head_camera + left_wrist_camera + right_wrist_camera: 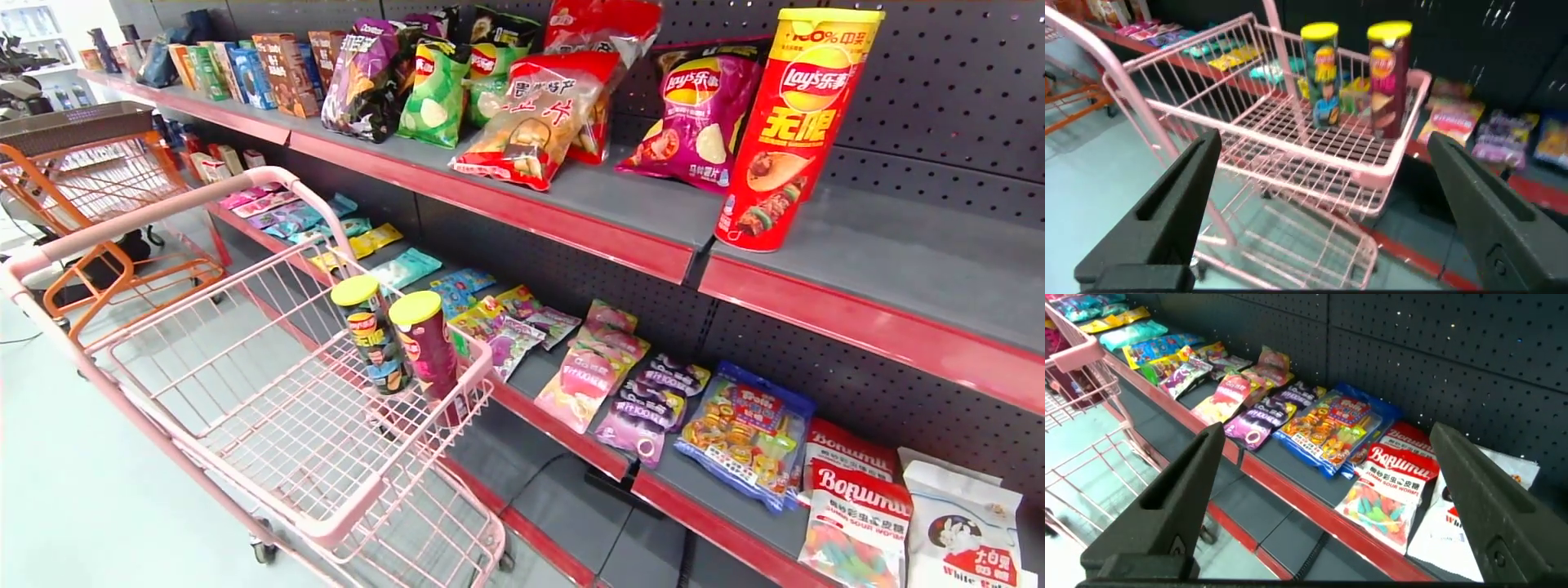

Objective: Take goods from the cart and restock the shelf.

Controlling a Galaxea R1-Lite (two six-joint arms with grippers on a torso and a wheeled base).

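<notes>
Black and spread wide, the left jaws hold nothing. Straight ahead of them, well apart, is the pink cart (1290,145). Its near wire wall and rim lie between the jaws and the two goods inside. Both goods stand upright, side by side, in the basket's far corner, the one nearest the shelves: a yellow-lidded multicoloured can (1321,77) and a yellow-lidded maroon can (1388,80). The two cans are just beside each other, and I cannot tell whether they touch.

The right jaws are also wide open and empty, and they hover above and in front of the lower shelf (1290,494). Flat packets crowd the shelf between and beyond them:
- a blue candy pack (1335,429);
- dark purple pouches (1264,416), overlapping one another;
- a pink pouch (1229,396);
- a red-and-white gummy bag (1392,486);
- a white bag (1507,478), partly hidden behind one finger.

Farther out on the upper shelf (890,253), a tall red can (796,122) stands upright near the front edge, with bare shelf on the side away from the cart. A purple chip bag (698,110) leans just beside it. More chip bags and then boxes run along the shelf toward the cart's end of the aisle. An orange cart (106,175) stands beyond the pink cart's handle.
</notes>
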